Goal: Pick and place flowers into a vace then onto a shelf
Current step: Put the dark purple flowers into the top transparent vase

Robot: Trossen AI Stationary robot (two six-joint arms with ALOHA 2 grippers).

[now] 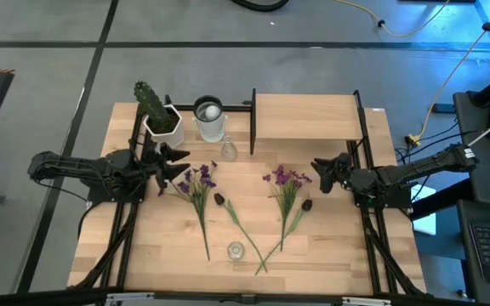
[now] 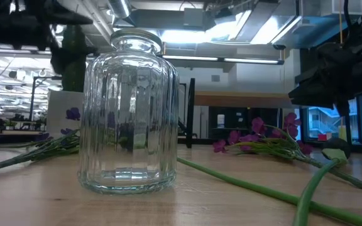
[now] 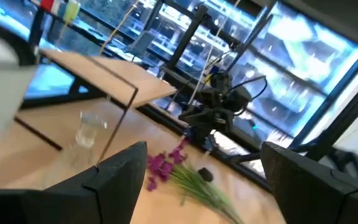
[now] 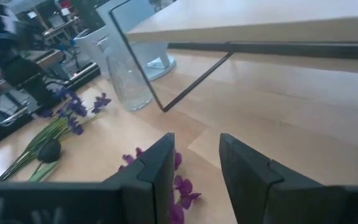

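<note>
The darker violet flowers [image 1: 196, 181] lie flat on the table, stems pointing to the near edge. The pinker flowers [image 1: 285, 180] [image 4: 180, 186] lie to their right. My left gripper [image 1: 177, 172] [image 3: 204, 186] is open and hovers at the violet blooms' left side. My right gripper [image 1: 317, 172] [image 4: 194, 168] is open just right of the pink blooms, which show below its fingers. The shelf [image 1: 304, 116] [image 4: 260, 25] stands at the far edge on black posts. A small clear glass vase [image 1: 228, 151] [image 4: 129, 81] stands in front of the shelf's left end.
A green cactus in a white pot [image 1: 158, 113] and a white container with a black rim stand at the far left. A ribbed glass jar [image 1: 235, 251] [image 2: 127, 113] stands near the near edge between the stems. Two dark flower buds [image 1: 219, 199] [image 1: 307, 204] lie by the stems.
</note>
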